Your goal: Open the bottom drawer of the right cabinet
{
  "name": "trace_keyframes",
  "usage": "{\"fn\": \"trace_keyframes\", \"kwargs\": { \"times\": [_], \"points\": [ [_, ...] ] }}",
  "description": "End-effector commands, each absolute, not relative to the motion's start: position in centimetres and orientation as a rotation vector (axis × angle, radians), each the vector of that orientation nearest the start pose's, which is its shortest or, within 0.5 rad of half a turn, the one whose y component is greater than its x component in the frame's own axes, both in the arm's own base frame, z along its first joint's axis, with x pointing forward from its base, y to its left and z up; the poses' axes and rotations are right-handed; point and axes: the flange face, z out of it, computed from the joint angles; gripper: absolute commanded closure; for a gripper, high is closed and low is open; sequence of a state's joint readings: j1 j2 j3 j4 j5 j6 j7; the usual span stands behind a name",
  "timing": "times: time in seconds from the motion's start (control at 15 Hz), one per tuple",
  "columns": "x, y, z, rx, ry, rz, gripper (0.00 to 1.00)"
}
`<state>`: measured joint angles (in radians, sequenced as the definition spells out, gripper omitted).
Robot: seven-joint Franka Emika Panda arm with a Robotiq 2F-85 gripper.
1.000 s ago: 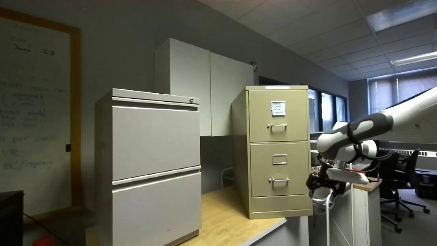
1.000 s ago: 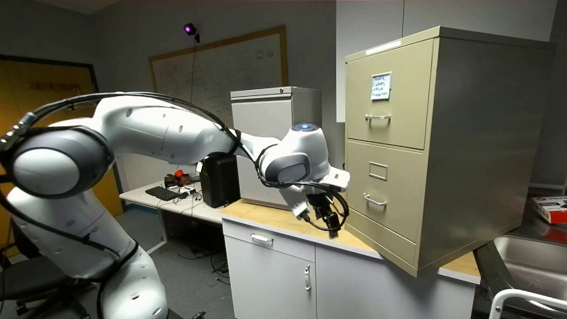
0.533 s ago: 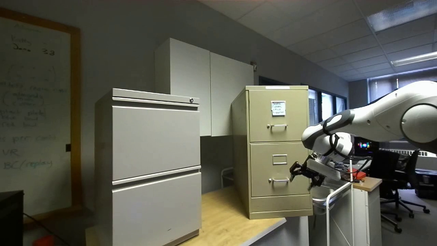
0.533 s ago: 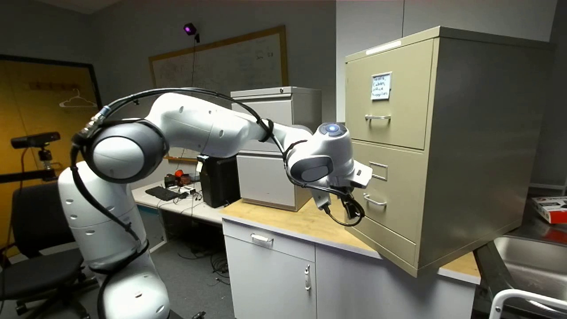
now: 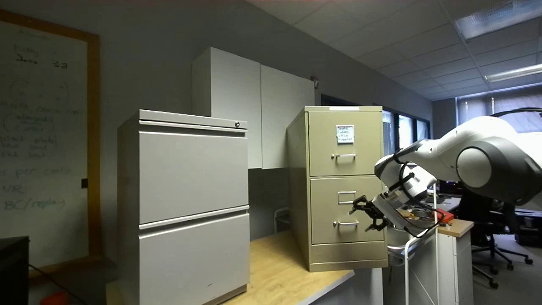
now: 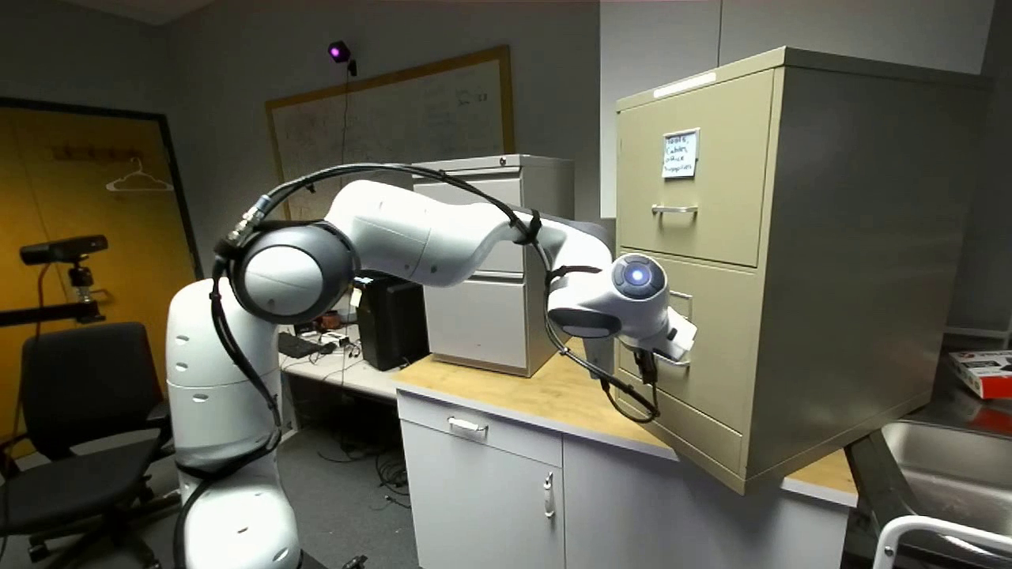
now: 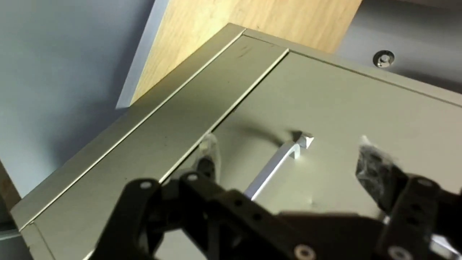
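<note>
Bottom drawer (image 5: 338, 214), flush in the tan metal cabinet (image 5: 326, 169)
In an exterior view, the angular black gripper (image 5: 359, 221) stands spread before the drawer's smooth front; in an exterior view, the rounded white arm (image 6: 427, 237) partly covers it; in the wrist view, its silver handle (image 7: 272, 168) shows between the parted fingers (image 7: 380, 177).

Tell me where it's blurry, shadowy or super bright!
Wrist view: the gripper looks blurry, and a soft shadow lies on the bottom drawer beside its handle. In an exterior view: a window glows bright while the whiteboard looks dim. In an exterior view: the side of the tan cabinet is darker than its front.
</note>
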<state>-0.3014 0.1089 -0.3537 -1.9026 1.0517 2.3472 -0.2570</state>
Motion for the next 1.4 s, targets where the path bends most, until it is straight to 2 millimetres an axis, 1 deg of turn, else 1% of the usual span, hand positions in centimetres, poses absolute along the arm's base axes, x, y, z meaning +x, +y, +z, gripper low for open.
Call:
{"fn": "trace_keyframes", "kwargs": {
  "times": [0.0, 0.2, 0.33, 0.47, 0.67, 0.73, 0.8, 0.87, 0.93, 1.0, 1.13, 1.33],
  "points": [
    [52.1, -37.4, 46.8, -1.947, 1.207, -0.851, 0.00],
    [52.5, -37.7, 45.1, -1.811, 1.268, -0.852, 0.00],
    [52.5, -37.8, 44.4, -1.738, 1.311, -0.852, 0.00],
    [52.3, -37.9, 44.2, -1.688, 1.347, -0.855, 0.00],
    [52.4, -38.0, 44.4, -1.648, 1.374, -0.860, 0.00],
    [52.6, -37.9, 44.5, -1.647, 1.377, -0.857, 0.25],
    [52.8, -37.9, 44.5, -1.654, 1.381, -0.850, 0.27],
    [53.0, -37.9, 44.5, -1.656, 1.381, -0.847, 0.34],
    [53.2, -37.9, 44.5, -1.655, 1.382, -0.844, 0.41],
    [53.3, -38.0, 44.4, -1.657, 1.385, -0.840, 0.51],
    [53.4, -38.2, 44.4, -1.664, 1.393, -0.842, 0.65],
    [52.8, -38.9, 44.3, -1.676, 1.441, -0.877, 0.90]
  ]
}}
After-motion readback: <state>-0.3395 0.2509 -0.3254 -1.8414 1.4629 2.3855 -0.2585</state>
